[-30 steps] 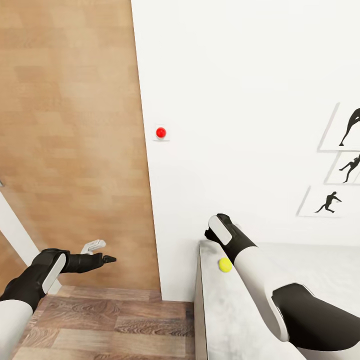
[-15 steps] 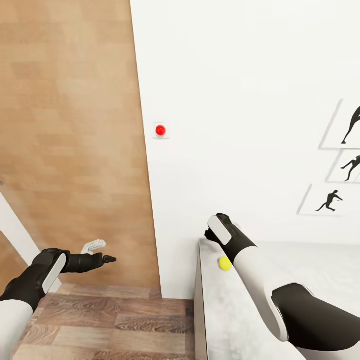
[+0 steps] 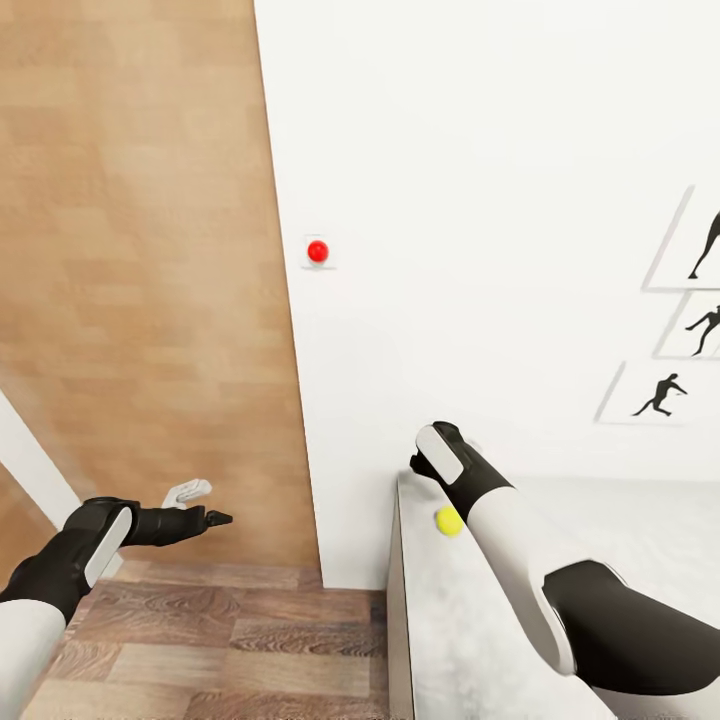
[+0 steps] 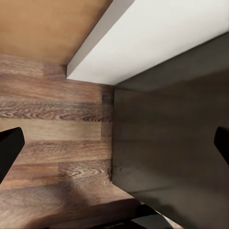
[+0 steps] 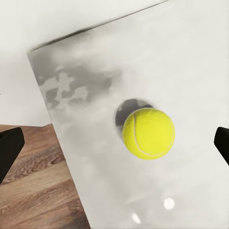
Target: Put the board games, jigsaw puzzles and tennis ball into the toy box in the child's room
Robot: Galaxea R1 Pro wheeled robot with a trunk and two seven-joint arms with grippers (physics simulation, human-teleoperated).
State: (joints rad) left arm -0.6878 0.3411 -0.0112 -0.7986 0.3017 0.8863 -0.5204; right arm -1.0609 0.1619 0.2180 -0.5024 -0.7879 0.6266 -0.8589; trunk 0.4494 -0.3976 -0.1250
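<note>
Tennis ball point(image 5: 148, 133) on table point(image 5: 191, 57) corner between spread fingers of empty right hand point(image 5: 114, 145); left hand point(image 3: 200, 505) spread, empty.

Head camera tilted slightly: red wall button point(image 3: 318, 251) and silhouette pictures point(image 3: 690, 310) sit higher in view; tennis ball point(image 3: 448, 520) barely shifted.

R gripper point(image 5: 114, 143) tips cut off by frame edges

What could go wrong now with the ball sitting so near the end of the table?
The tennis ball lies loose near the table corner, so a nudge from the right claw, open wide on either side of it, might roll it off onto the wood floor. Closing off-centre could also squirt it away.
</note>
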